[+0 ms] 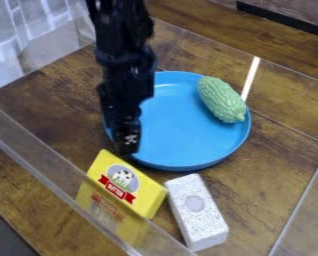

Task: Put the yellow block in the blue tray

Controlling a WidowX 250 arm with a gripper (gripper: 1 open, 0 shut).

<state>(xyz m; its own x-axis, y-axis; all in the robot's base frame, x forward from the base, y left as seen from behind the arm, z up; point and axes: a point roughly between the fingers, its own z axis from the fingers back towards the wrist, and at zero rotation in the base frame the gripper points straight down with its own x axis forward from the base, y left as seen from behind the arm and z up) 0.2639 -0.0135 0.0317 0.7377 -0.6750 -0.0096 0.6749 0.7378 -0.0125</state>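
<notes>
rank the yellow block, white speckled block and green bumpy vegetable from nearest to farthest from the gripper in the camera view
1. yellow block, just below the gripper, front left
2. white speckled block, further toward the front right
3. green bumpy vegetable, on the far right side of the blue tray

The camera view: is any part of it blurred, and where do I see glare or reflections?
Camera view: the gripper and arm look smeared by motion blur, and the yellow block and white speckled block are soft too. A bright white streak glares beside the blue tray. The clear wall in front gives a faint reflection of the yellow block.
</notes>
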